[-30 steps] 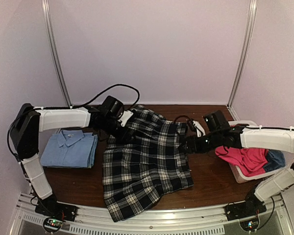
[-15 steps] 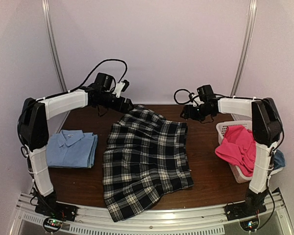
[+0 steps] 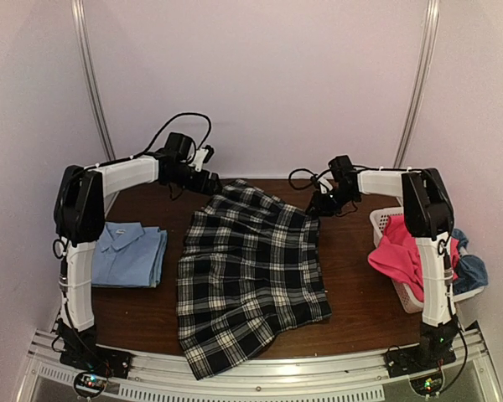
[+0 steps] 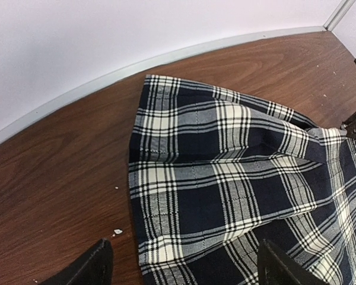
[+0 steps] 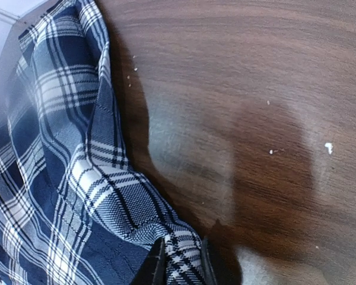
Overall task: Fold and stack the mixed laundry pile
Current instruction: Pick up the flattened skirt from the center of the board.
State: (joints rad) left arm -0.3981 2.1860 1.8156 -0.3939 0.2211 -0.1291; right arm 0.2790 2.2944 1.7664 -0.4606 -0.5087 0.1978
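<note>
Brown wooden surface [image 3: 365,285] carries the plaid skirt [image 3: 251,268]: right tool [image 5: 181,264] pinches its corner; left tool [image 4: 184,264] gapes wide, empty, skirt below it.

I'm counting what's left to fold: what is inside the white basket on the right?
A hot-pink garment spills over the rim of the white lattice basket, with a duller blue cloth at its right edge. Anything beneath them is covered.

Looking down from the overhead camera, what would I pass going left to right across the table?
Folded light blue shirt → plaid skirt → basket holding pink trousers → dull blue cloth at the far right.
</note>
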